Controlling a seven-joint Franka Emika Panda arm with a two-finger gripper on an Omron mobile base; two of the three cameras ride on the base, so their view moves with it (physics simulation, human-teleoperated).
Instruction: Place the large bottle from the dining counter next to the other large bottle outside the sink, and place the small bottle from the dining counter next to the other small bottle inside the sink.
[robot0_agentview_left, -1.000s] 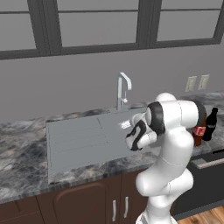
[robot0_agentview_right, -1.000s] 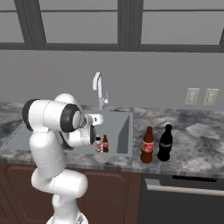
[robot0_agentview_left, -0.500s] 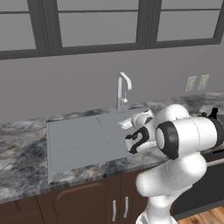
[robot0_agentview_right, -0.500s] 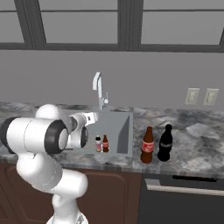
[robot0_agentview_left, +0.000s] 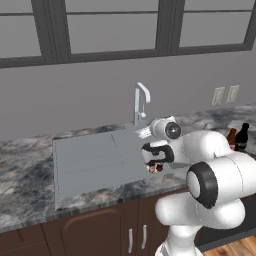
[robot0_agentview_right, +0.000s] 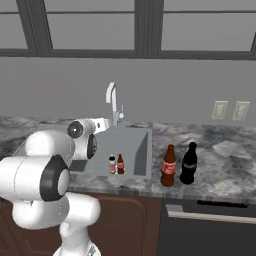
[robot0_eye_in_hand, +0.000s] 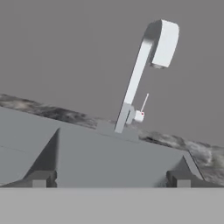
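Note:
Inside the sink (robot0_agentview_right: 142, 150) two small bottles stand side by side. One is the small bottle (robot0_agentview_right: 112, 164) with a black cap and orange-yellow lower part, also seen low under the hand (robot0_agentview_left: 151, 169). Right of it is the other small bottle (robot0_agentview_right: 120, 163), dark with a red band. On the counter right of the sink the brown large bottle (robot0_agentview_right: 169, 166) with a red label stands beside a black large bottle (robot0_agentview_right: 189, 163). My gripper (robot0_agentview_left: 157, 154) hangs open high over the sink, holding nothing. In the hand view its fingertips (robot0_eye_in_hand: 40, 178) stand wide apart, and the gripper (robot0_eye_in_hand: 109, 179) faces the faucet (robot0_eye_in_hand: 144, 70).
The ribbed drainboard (robot0_agentview_left: 87, 160) lies left of the basin. The tall faucet (robot0_agentview_right: 114, 102) rises behind the sink. Marbled counter (robot0_agentview_right: 225, 155) stretches to the right, with wall outlets (robot0_agentview_right: 230, 110) above it. My bulky arm links (robot0_agentview_left: 220, 175) fill the space in front of the sink.
The arm's upper links have swung down and toward the cameras. The hand has stayed over the sink with open jaws. No bottle has moved.

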